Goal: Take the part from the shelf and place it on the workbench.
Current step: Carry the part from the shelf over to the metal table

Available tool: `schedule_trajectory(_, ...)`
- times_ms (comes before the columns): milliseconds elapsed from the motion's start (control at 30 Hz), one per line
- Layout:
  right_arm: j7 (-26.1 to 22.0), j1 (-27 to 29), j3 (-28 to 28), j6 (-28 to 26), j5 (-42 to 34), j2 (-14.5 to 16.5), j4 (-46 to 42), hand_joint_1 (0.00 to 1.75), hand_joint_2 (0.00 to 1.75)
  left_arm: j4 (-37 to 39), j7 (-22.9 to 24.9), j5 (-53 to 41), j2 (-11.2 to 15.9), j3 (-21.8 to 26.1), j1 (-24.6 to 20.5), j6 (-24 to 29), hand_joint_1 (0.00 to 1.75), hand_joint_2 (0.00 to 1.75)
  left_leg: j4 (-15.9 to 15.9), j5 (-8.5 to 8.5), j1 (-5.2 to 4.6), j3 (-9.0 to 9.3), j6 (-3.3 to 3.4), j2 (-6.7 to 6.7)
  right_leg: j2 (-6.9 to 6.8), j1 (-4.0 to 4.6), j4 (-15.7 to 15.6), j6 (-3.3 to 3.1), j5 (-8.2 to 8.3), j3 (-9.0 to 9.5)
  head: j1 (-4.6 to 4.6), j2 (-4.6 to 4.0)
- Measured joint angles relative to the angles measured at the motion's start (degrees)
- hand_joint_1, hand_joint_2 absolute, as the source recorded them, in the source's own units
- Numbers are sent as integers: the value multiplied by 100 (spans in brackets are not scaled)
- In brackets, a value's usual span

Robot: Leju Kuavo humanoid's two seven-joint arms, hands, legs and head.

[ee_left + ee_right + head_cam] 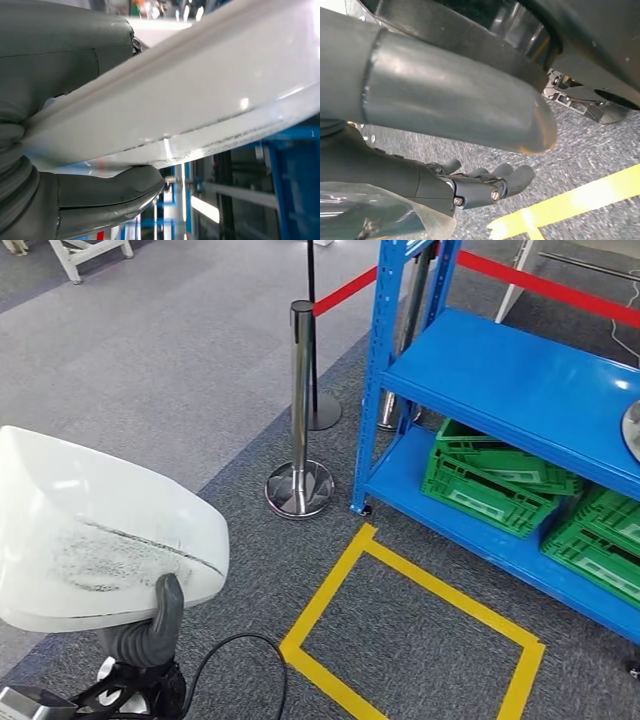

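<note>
Blue shelf at right, far to mid distance; green crates stacked on its lower level, a small round metal object at the right edge of the upper level. Grey carpet floor across the scene. Yellow tape rectangle marked on the floor, near side of the shelf. Chrome stanchion with red belt, left of the shelf.

White part, near left, off the shelf and held clear of the floor. Smooth curved shell, grey scuffing along one edge. Left hand gripping it from below, thumb wrapped up over the lower edge; in the left wrist view, part clamped between thumb and the rest of the hand. Black cable trailing on the floor near the hand.

Right hand hanging over the carpet beside the tape, fingers curled inward, holding nothing.

Step judged: pick done, carry phase in hand. Worktop not visible from here. Next move calls for turning away from the shelf, finding the worktop, keeping the grip firm and the shell level during walking; one-handed edge grip on a slick, broad piece judged prone to slipping.

No readable writing, brand or label on part, crates or shelf.
</note>
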Motion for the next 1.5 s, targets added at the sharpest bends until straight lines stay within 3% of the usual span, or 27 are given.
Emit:
schedule_trajectory(33,-65,-13,2,-45,-2,0,-1,0,0,-2,0,-10,-13,37,10,-13,175,175,-370,123,-16,170,60,64,-33,10,17,55,-46,15,6,0)
schedule_trajectory(100,-145,-31,4,-107,-32,0,-3,0,0,-2,0,-15,-38,73,22,-28,175,175,-479,124,-3,202,138,-19,192,3,284,134,-248,-98,27,0)
schedule_trajectory(133,-150,-32,4,-116,-54,0,-3,0,0,0,0,-19,-48,78,22,-34,175,175,-484,130,10,204,160,-74,379,-6,598,148,-413,-253,39,0)
schedule_trajectory(200,-141,-19,4,-122,-92,0,-2,0,0,9,1,-30,-57,83,25,-39,175,175,-482,130,13,202,186,-212,536,-9,1388,156,-719,-656,55,0)
schedule_trajectory(267,-114,1,3,-95,-116,0,-1,0,0,18,1,-43,-59,85,40,-33,175,175,-477,129,9,210,190,-375,557,-8,1660,153,-672,-847,56,0)
schedule_trajectory(333,-86,9,3,-42,-133,0,1,0,0,21,0,-48,-64,91,55,-18,175,175,-460,122,14,219,179,-545,654,-18,1080,134,-235,-641,57,0)
schedule_trajectory(367,-72,12,3,-21,-137,0,4,0,0,20,0,-48,-68,97,60,-11,175,175,-442,112,10,213,162,-620,801,-32,699,120,-51,-485,56,0)
schedule_trajectory(400,-55,12,3,-3,-137,0,8,0,0,20,1,-45,-72,105,65,-6,175,175,-415,104,11,192,140,-694,936,-48,377,107,65,-336,52,0)
schedule_trajectory(467,2,12,3,21,-133,0,15,0,0,20,1,-43,-79,123,85,-5,175,175,-384,111,24,141,79,-819,1081,-52,136,80,77,-205,48,0)
schedule_trajectory(533,54,11,3,49,-128,3,16,0,0,20,1,-49,-83,140,113,-4,175,175,-377,123,49,110,19,-905,957,-44,102,36,82,-165,49,0)
schedule_trajectory(600,84,16,3,66,-125,9,16,0,0,19,0,-62,-84,153,124,-4,175,175,-180,-8,36,21,-47,-683,795,-57,73,-29,86,-130,18,0)
schedule_trajectory(667,127,19,3,67,-122,11,17,0,0,18,0,-73,-85,158,127,-5,175,175,445,-330,38,-265,-113,-354,617,-54,59,-82,71,-104,-20,0)
schedule_trajectory(733,176,23,3,67,-112,11,20,0,0,18,0,-79,-85,166,147,-5,175,175,1118,-573,70,-590,-153,-266,433,-44,60,-101,50,-89,-26,0)
schedule_trajectory(767,186,23,3,66,-104,11,21,0,0,18,0,-87,-84,172,161,-4,175,175,1222,-552,82,-643,-162,-257,346,-41,61,-102,38,-80,-27,0)
schedule_trajectory(833,179,17,3,64,-90,13,22,0,0,18,0,-108,-85,184,191,15,175,175,772,-212,89,-425,-148,-196,193,-38,61,-92,10,-42,-27,0)
schedule_trajectory(900,161,7,4,62,-72,19,22,0,0,18,0,-125,-87,191,203,49,175,175,2,102,43,-44,-95,60,70,-19,63,-56,-28,5,-29,0)
schedule_trajectory(967,154,4,10,63,-48,23,22,0,0,17,1,-131,-91,199,216,75,175,175,-342,146,-14,107,-38,230,-50,11,58,2,-59,31,-21,0)
schedule_trajectory(1033,154,-4,24,69,-32,25,21,0,0,14,2,-128,-93,222,258,84,175,175,-387,142,-19,102,18,121,-182,22,30,65,-81,68,-13,0)
schedule_trajectory(1067,154,-10,30,71,-29,25,20,0,0,9,1,-124,-97,238,284,87,175,175,-420,158,-5,115,46,52,-152,16,39,98,-116,79,-3,-1)
schedule_trajectory(1133,161,-15,36,70,-28,26,18,0,0,-5,0,-113,-112,266,309,90,175,175,-484,194,36,148,111,-77,138,0,346,143,-340,-51,28,-1)
schedule_trajectory(1200,187,-7,39,68,-19,25,18,0,0,-13,0,-77,-128,284,333,84,175,175,-490,201,46,146,149,-203,466,-10,1095,160,-694,-423,57,0)
schedule_trajectory(1267,212,10,43,69,-5,24,20,0,0,-13,0,-32,-135,295,373,74,175,175,-484,196,44,149,159,-358,548,-10,1621,167,-794,-728,62,0)
schedule_trajectory(1300,219,17,46,70,-1,24,21,0,0,-13,0,-20,-136,300,387,70,175,175,-477,194,45,153,158,-448,562,-13,1559,167,-660,-738,63,0)
schedule_trajectory(1333,220,20,49,70,1,24,22,0,0,-13,0,-15,-138,303,395,70,175,175,-465,189,49,158,150,-537,597,-20,1277,164,-432,-643,63,0)
schedule_trajectory(1400,220,19,59,73,5,22,25,0,0,-13,0,-12,-142,309,399,69,175,175,-418,166,54,146,111,-698,846,-54,506,153,-40,-336,63,0)
schedule_trajectory(1467,208,13,80,87,19,22,30,0,0,-14,0,-21,-144,314,410,68,175,175,-378,159,58,100,47,-826,1054,-72,138,132,41,-147,60,0)
schedule_trajectory(1500,200,7,90,91,31,22,31,0,0,-15,0,-31,-145,316,424,70,175,175,-374,171,62,79,12,-890,1052,-66,115,114,22,-119,57,0)
